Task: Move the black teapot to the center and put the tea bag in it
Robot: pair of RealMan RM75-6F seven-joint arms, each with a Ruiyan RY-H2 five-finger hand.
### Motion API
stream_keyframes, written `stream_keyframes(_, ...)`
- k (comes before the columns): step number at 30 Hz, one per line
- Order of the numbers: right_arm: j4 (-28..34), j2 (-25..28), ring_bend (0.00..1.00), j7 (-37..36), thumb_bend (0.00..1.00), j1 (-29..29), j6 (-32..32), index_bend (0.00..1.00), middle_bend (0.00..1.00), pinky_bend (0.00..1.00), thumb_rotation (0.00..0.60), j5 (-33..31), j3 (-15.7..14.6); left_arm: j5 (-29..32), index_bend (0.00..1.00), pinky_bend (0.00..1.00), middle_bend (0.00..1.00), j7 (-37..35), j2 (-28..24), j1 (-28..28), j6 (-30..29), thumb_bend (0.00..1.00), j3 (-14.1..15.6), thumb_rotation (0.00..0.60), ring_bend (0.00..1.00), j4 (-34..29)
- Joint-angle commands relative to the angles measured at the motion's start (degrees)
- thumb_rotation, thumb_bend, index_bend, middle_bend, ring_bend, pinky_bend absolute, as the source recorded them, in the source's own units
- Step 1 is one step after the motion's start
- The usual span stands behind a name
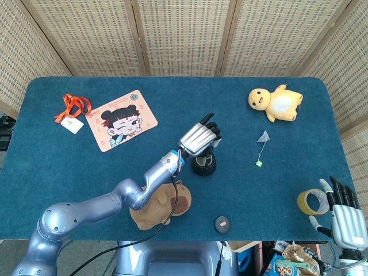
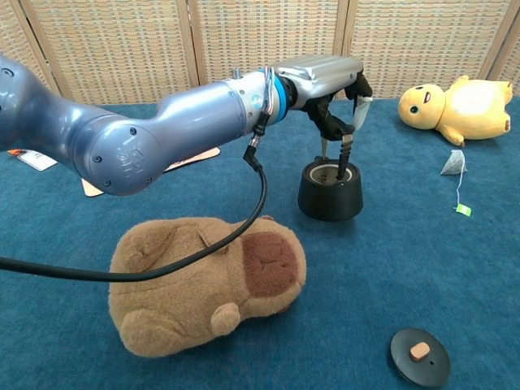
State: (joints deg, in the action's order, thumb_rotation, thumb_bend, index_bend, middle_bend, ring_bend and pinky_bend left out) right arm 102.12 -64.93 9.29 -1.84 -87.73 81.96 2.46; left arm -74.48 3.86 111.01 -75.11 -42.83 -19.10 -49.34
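Sitting near the middle of the desk point(image 1: 52, 172) with its lid point(image 2: 418, 356) off so the tea bag point(image 1: 263, 138) can go in, the black teapot point(image 2: 330, 191) is held by the handle in the left hand point(image 2: 329, 85), while the right hand point(image 1: 340, 202) is kept open

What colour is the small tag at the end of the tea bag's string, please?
Green; the tag of the tea bag shows best in the chest view.
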Motion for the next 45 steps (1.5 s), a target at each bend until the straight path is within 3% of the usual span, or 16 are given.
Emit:
stream_keyframes(1,-0.07,0.02,0.0,-0.1,0.38,-0.1,0.0,0.0,0.03,0.02,0.6,-0.1,-0.04,-0.54,0.78,0.0,0.38,-0.44,1.06,-0.46,-0.21,0.47,0.63,0.6,0.22,1.11)
stream_keyframes(20,0.05,0.17,0.0,0.0,0.38,-0.67,-0.35,0.0,0.03,0.02,0.6,-0.43,-0.06,-2.67,0.78,0.0,0.35,-1.37,3.87,-0.64,-1.12,0.47,3.17,0.6,0.22,4.83)
stream_keyframes(32,0.12,0.19,0.0,0.09,0.38,-0.67,-0.14,0.0,0.03,0.02,0.6,-0.57,0.0,-3.44,0.71,0.0,0.32,-2.76,3.34,-0.48,-2.41,0.47,3.12,0.6,0.18,4.39)
stream_keyframes(36,0.25,0.26,0.0,0.13,0.38,-0.73,-0.19,0.0,0.03,0.02,0.6,-0.57,0.0,-3.24,0.61,0.0,0.28,-2.23,3.24,-0.48,-1.64,0.47,3.38,0.6,0.16,4.13)
stream_keyframes(45,0.3,0.28,0.0,0.16,0.38,-0.8,-0.12,0.0,0.03,0.02,0.6,-0.71,0.03,-1.96,0.55,0.0,0.25,0.91,2.83,-0.14,-0.72,0.48,3.29,0.6,0.14,2.99)
